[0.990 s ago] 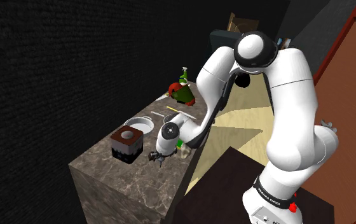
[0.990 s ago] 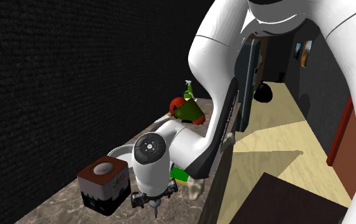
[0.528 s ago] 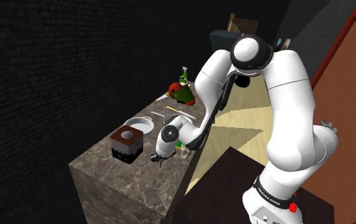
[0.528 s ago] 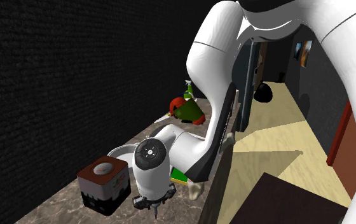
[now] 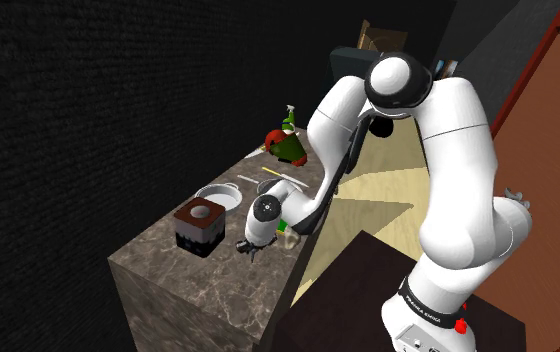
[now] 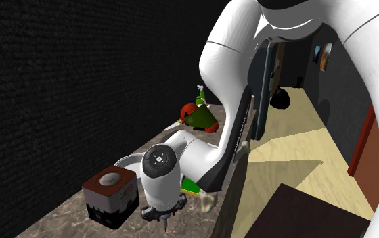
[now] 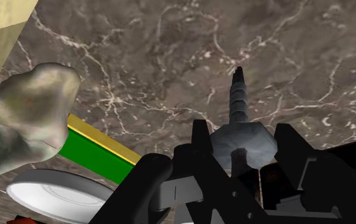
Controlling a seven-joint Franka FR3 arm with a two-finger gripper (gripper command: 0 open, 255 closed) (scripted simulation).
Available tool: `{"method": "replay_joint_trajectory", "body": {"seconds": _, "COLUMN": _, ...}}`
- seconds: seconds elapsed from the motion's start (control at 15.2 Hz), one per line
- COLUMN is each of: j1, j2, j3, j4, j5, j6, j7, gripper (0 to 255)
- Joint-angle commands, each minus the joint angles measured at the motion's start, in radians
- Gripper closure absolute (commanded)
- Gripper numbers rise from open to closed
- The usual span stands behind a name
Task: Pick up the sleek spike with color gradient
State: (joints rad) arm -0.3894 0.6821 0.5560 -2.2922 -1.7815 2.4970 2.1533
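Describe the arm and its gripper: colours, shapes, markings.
The arm is glossy white, built of rounded, tube-like segments with dark joints. A round grey cap marks its wrist joint, and a black band with white lettering and red marks rings its foot. The gripper is all black, with two blocky fingers.

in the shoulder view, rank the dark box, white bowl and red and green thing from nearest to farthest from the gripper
1. dark box, beside the gripper, at the near end of the counter.
2. white bowl, just behind the box, mid-counter.
3. red and green thing, at the counter's far end.
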Motion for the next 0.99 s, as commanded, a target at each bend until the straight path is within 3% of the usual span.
{"method": "replay_joint_trajectory", "body": {"seconds": 0.0, "j1": -0.009, "j2": -0.029, "j3": 0.01, "j4": -0.016, "j5": 0.023, "j6": 0.007, "j7": -0.017, "gripper": 255}}
{"method": "replay_joint_trajectory", "body": {"seconds": 0.79, "j1": -0.073, "j2": -0.221, "j3": 0.086, "j4": -0.103, "j5": 0.219, "j6": 0.057, "j7": -0.166, "gripper": 255}}
{"method": "replay_joint_trajectory", "body": {"seconds": 0.92, "j1": -0.074, "j2": -0.224, "j3": 0.087, "j4": -0.104, "j5": 0.222, "j6": 0.057, "j7": -0.169, "gripper": 255}}
